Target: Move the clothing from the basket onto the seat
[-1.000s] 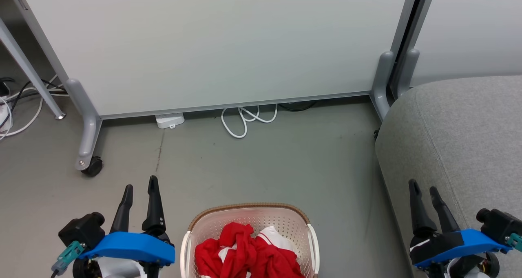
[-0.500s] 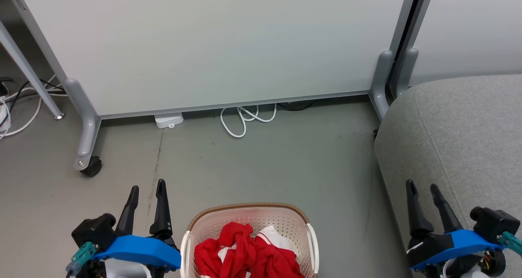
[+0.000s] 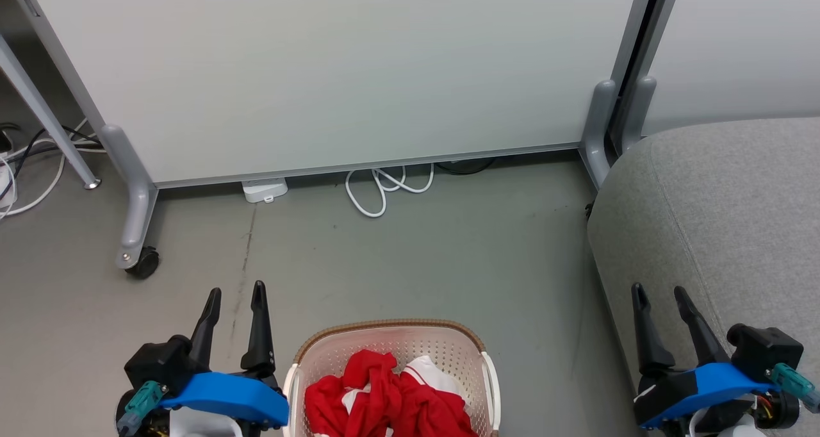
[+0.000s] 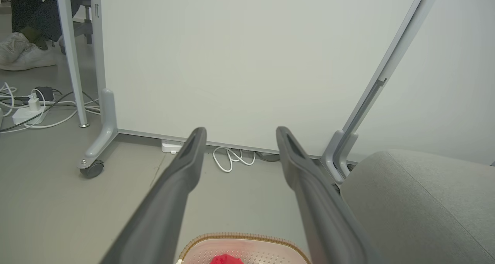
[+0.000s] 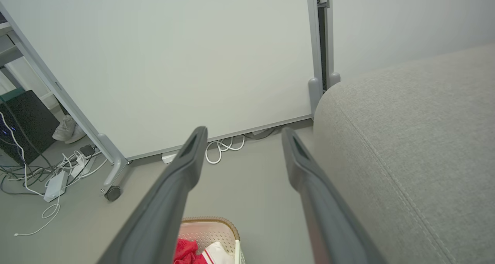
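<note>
Left tool (image 3: pixel 236 288) edged toward basket (image 3: pixel 391 325); it and right tool (image 3: pixel 657 288) spread, empty; cable (image 3: pixel 378 193) ahead.

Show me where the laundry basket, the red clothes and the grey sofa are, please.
laundry basket (image 3: pixel 397 339): head view, on its perforated far wall.
red clothes (image 3: pixel 378 398): head view, on the red fabric mid-heap.
grey sofa (image 3: pixel 724 206): head view, on its bare upholstered top.

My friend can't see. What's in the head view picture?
Red and white clothing lies crumpled in a cream basket. The open left gripper and open right gripper flank it, and a grey seat stands at the right.
</note>
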